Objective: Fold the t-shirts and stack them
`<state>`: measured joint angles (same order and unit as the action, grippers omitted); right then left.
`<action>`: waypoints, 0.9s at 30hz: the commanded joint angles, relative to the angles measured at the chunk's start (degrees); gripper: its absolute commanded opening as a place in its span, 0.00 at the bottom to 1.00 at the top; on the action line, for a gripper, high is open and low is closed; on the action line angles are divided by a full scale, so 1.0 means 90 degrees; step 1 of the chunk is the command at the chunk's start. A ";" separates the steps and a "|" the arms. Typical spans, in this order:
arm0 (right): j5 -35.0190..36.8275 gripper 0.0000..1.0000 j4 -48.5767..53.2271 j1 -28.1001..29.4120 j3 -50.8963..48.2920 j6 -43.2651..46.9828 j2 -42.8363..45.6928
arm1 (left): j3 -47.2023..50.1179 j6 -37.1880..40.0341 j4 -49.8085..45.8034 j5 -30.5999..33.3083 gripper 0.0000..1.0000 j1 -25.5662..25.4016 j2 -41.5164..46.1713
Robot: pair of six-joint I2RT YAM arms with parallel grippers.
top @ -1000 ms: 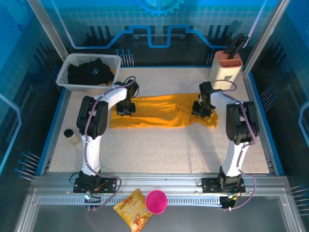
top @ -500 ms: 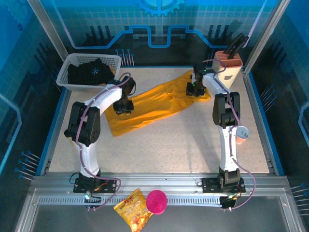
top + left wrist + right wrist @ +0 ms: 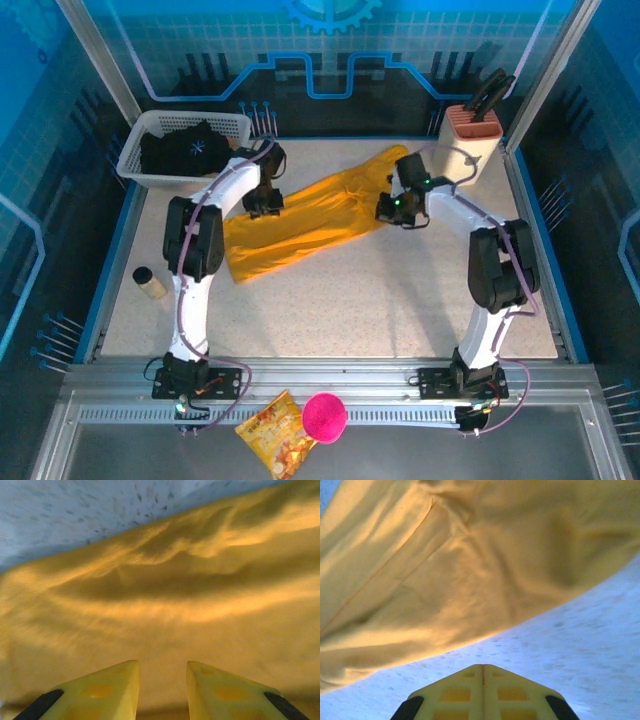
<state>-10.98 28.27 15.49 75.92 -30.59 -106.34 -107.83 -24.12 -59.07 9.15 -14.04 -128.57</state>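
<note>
Editor: How far along?
Photographer: Early. Orange tee lies rumpled, slantwise on the worktop, no tidy fold; black tee waits in the basket. Your left hand hovers narrowly parted over orange cloth; right hand closed, empty.

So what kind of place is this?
Probably a robot test cell, not a home: two arms bolted to a metal rail, blue printed panels all round, and a t-shirt and basket laid out as props.
</note>
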 commanded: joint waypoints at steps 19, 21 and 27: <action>0.0203 0.00 -0.0271 0.0118 0.1300 -0.1008 -0.1862 | 0.1304 -0.0491 0.0233 -0.0095 0.31 -0.0146 -0.0164; 0.0389 0.00 0.0013 0.0023 0.1456 -0.0865 -0.1856 | 0.1530 -0.0538 0.0299 -0.0153 0.31 -0.0178 -0.0040; 0.0385 0.00 0.0342 -0.0488 0.1674 -0.0693 -0.1907 | 0.2389 -0.0650 0.0603 -0.0372 0.31 -0.0382 0.0423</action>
<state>-9.02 27.51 13.98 89.56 -38.30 -123.63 -91.64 -28.62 -49.56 9.17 -16.08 -123.22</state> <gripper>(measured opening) 0.057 0.310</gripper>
